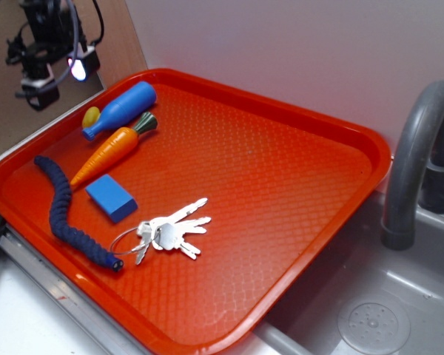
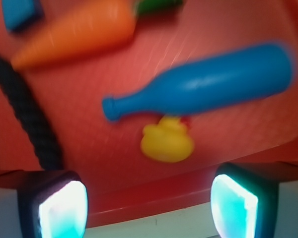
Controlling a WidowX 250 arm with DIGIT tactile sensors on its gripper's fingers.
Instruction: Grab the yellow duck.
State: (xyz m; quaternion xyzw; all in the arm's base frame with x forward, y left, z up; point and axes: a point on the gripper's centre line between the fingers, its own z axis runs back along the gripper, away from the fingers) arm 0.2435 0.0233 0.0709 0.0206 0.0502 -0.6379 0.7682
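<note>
Because the red tray point(image 1: 303, 140) holds its toys on the left side, the gripper point(image 2: 148, 204) hovers there with jaws spread wide and empty, lined up over the left rim toward the yellow duck point(image 2: 167, 140) tucked just beside the blue bottle's neck.
</note>
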